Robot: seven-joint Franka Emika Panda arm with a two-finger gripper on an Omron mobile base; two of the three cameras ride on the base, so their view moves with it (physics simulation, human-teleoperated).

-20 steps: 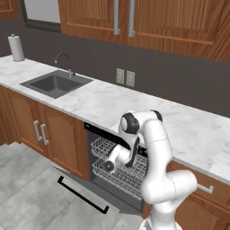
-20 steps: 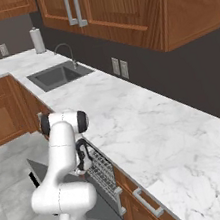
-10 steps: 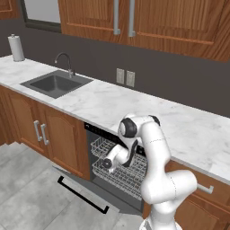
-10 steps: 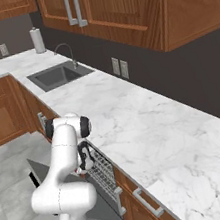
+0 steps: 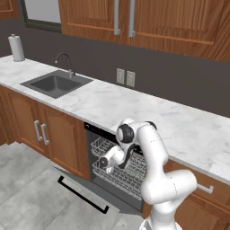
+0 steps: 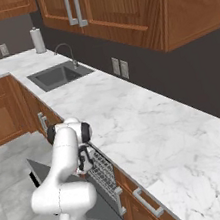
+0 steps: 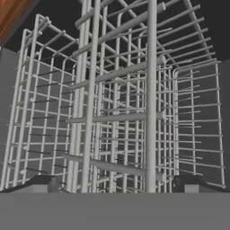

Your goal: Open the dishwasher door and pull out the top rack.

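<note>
White marble counter [image 5: 179, 121] with steel sink [image 5: 55, 84], brown wooden cabinets [image 5: 49, 134], dark grey wall [image 5: 179, 85], grey tiled floor [image 5: 27, 197]

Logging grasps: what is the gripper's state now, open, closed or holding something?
Gripper: jaws open, tips wide apart at the wire bars of the top rack; nothing clamped between them.
</note>
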